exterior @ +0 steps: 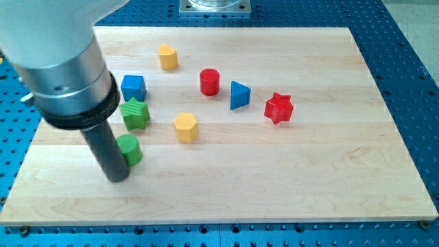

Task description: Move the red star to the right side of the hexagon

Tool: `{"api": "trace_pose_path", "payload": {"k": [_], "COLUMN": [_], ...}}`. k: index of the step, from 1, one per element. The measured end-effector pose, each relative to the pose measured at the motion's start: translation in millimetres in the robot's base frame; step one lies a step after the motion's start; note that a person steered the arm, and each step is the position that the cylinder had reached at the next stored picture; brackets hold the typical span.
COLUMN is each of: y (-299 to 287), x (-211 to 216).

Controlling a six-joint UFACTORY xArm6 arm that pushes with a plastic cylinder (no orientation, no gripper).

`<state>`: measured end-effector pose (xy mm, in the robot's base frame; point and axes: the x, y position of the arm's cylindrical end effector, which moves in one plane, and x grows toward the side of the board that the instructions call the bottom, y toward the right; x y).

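Observation:
The red star (279, 108) lies on the wooden board at the view's right of centre. The yellow hexagon (186, 127) lies near the board's middle, well to the left of the star. My tip (118, 177) is at the view's lower left, touching the left side of a green cylinder (130, 149), far from the red star. The rod's thick body hides part of the board's upper left.
A green star (135, 113) and a blue cube-like block (134, 87) sit above the green cylinder. A yellow block (168, 57) is at the top. A red cylinder (210, 81) and a blue triangle (239, 95) lie between the hexagon and the star.

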<state>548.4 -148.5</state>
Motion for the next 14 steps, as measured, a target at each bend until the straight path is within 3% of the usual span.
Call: {"api": "trace_pose_path", "payload": {"k": [2, 3, 4, 5, 7, 8, 10, 12, 14], "y": [14.4, 10.6, 13.9, 81.8, 269.2, 294.8, 277.8, 274.9, 302.5], "x": [2.0, -22.5, -12.0, 2.9, -53.7, -105.4, -122.2, -101.3, -129.9]}}
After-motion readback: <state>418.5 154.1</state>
